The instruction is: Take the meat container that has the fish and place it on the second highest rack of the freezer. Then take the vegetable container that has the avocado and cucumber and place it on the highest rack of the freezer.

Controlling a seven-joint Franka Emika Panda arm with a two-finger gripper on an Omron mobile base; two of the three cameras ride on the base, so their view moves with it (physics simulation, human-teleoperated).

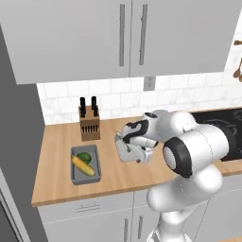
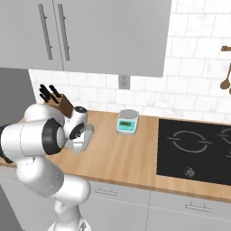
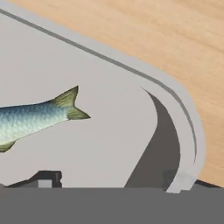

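The grey meat container [image 3: 183, 113] lies on the wooden counter [image 3: 175, 39], and the fish [image 3: 30, 118] rests on its floor with the tail toward the rounded corner. My gripper [image 3: 109, 178] hangs low over that corner, open. One fingertip [image 3: 46, 177] is inside the container and the other is at the rim. From the base, my hand covers most of the meat container [image 1: 119, 147] [image 2: 88, 133]. The vegetable container [image 1: 74, 176], holding the avocado [image 1: 84, 157] and the cucumber [image 1: 82, 166], sits on the counter left of my hand.
A knife block [image 1: 89, 124] stands behind the vegetable container by the tiled wall. A kitchen scale [image 2: 127, 122] sits to the right, then a black cooktop [image 2: 194, 149]. A tall grey appliance side [image 1: 14, 165] closes the counter's left end. Wall cabinets hang overhead.
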